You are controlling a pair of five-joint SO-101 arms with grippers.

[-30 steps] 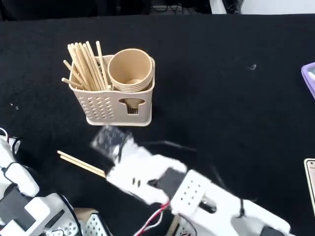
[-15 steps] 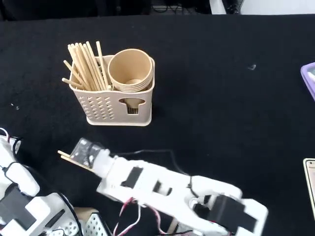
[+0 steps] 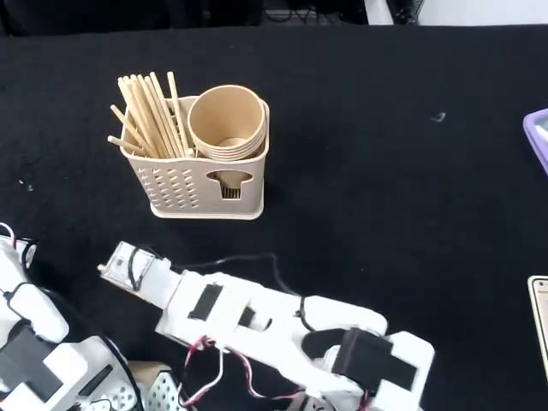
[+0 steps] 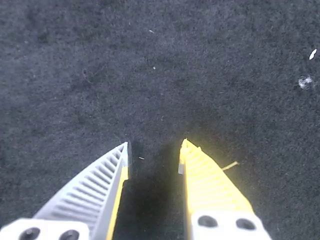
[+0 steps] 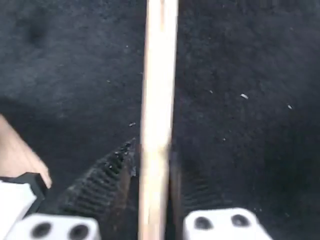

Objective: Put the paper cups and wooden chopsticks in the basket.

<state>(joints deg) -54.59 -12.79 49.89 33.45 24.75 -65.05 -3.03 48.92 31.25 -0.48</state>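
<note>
Loose chopsticks: the chopsticks lie flat on the black table (image 3: 385, 171), in the lower left of the high view. There they sit under the tip of the right gripper (image 3: 128, 265). They are two sticks side by side.
Long axis: in the right wrist view the wood runs straight out between the two jaws, in line with the arm's reach. The jaws therefore close across its width, not along it.
Right gripper: the right gripper (image 5: 152, 150) has its jaws narrowly apart, one on each side of the sticks. One jaw is against the wood and a dark sliver shows beside the other. I judge it is straddling the sticks and not yet clamped on them.
Basket: the basket (image 3: 205, 193) stands upright in the upper left of the high view, up and a little right of the right gripper and well apart from it.
Basket contents: a bundle of wooden chopsticks (image 3: 150, 111) leans in the left compartment and stacked paper cups (image 3: 227, 120) sit in the right one.
Left gripper: the left gripper (image 4: 152, 147) has its jaws spread, hangs over bare table and holds nothing. Its arm sits at the lower left corner of the high view.
Nearer arm: the right arm, already on the sticks.
Coming move: my judgement is to close on the wood, lift, and carry it up-frame to the left compartment. The sticks would have to tip on end to drop in beside the bundle.
</note>
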